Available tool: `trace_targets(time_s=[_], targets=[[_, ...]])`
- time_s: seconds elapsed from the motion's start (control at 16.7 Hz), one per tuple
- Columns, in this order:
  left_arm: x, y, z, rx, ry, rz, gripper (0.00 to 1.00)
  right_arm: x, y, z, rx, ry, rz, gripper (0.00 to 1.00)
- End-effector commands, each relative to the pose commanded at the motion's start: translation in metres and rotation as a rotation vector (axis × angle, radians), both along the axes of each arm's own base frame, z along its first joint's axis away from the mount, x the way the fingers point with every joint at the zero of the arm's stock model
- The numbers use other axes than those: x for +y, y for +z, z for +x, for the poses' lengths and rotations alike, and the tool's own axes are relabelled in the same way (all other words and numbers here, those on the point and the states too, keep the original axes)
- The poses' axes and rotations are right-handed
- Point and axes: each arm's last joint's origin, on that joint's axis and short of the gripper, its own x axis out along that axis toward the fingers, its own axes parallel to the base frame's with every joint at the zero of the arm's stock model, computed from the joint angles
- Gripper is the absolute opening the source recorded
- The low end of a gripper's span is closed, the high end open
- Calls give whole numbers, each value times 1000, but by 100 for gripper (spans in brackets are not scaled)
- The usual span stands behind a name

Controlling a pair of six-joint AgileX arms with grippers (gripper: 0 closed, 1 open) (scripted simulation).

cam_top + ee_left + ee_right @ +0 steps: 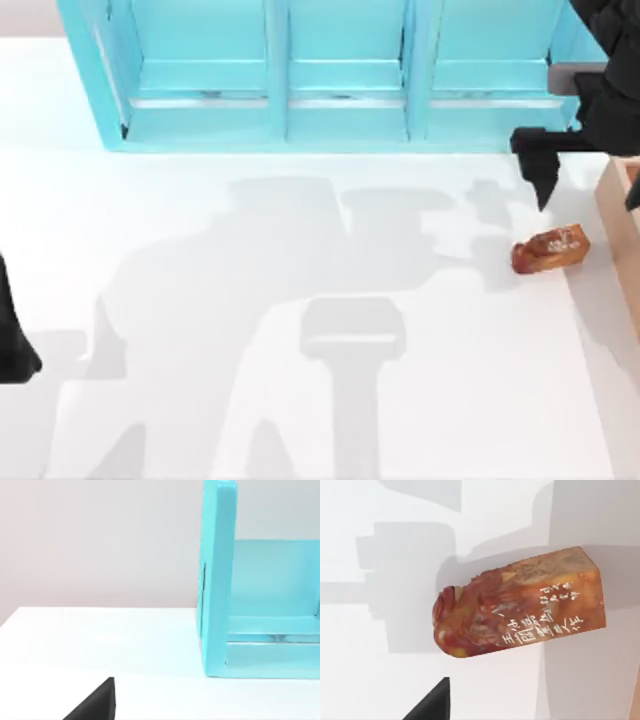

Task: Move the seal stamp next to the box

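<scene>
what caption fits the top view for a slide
Seal stamp lies on its side beside the box, right tool above it.

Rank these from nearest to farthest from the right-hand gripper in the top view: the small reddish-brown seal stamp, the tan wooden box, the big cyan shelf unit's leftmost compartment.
Measured from the right gripper:
1. Small reddish-brown seal stamp, on the white table just below the gripper.
2. Tan wooden box, at the table's right edge; nearly as close, so 1 and 2 are hard to separate.
3. Cyan shelf unit's leftmost compartment, far off at top left.
</scene>
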Motion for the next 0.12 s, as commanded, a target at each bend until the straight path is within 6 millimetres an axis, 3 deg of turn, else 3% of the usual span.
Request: trace_targets(time_s=[0.12], targets=[[0,0,0,0,0,0,100,0,0,0,0,0,0,100]])
